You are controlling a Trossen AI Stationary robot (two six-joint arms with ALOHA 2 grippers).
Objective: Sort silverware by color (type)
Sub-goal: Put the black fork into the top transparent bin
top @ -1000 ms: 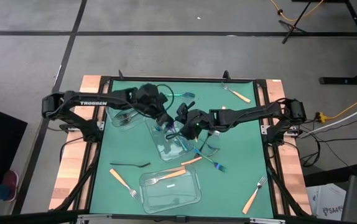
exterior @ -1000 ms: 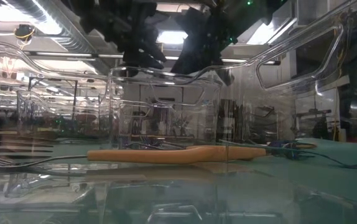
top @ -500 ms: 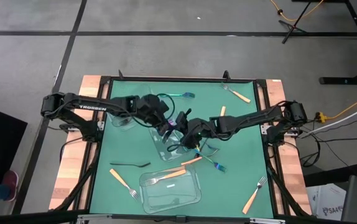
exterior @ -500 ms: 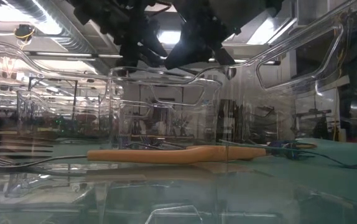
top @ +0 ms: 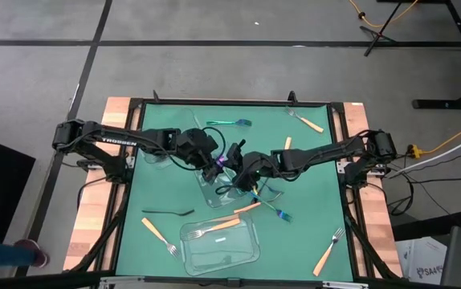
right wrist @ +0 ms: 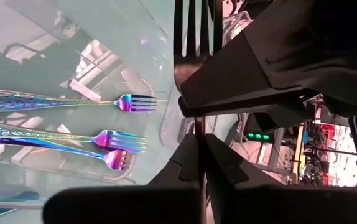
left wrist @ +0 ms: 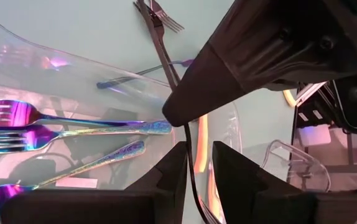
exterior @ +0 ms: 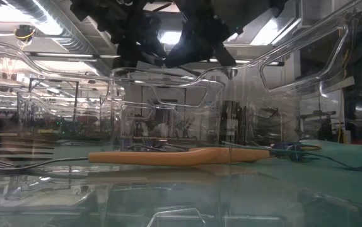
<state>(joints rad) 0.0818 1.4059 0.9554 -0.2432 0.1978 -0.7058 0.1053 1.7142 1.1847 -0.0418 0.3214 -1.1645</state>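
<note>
My right gripper [top: 237, 170] is shut on a black fork [right wrist: 194, 31] above the middle clear container [top: 214, 193], which holds iridescent forks [left wrist: 73, 127]. My left gripper [top: 214, 166] faces it closely. It is open, and its fingers [left wrist: 172, 177] stand on either side of the fork's thin handle [left wrist: 191, 158]; I cannot tell whether they touch it. Both grippers show at the top of the low view, the left [exterior: 134, 31] and the right [exterior: 200, 31]. My right gripper pinches the black fork's slim handle [right wrist: 200, 127] between its two fingers. The fork runs straight on from the fingertips, its tines [right wrist: 194, 28] beyond my left gripper's finger. The fork is lifted clear above the middle container.
A clear container [top: 157, 154] stands at the far left and another [top: 221, 245], holding an orange-handled fork, at the near edge. Loose on the green mat lie a black fork [top: 168, 213], orange-handled ones [top: 154, 229] [top: 327, 255] [top: 307, 120], a teal one [top: 229, 122] and iridescent ones [top: 275, 210].
Both grippers have moved a little toward the table's near edge and closer to each other above the middle container. My left arm now covers more of the far left container.
</note>
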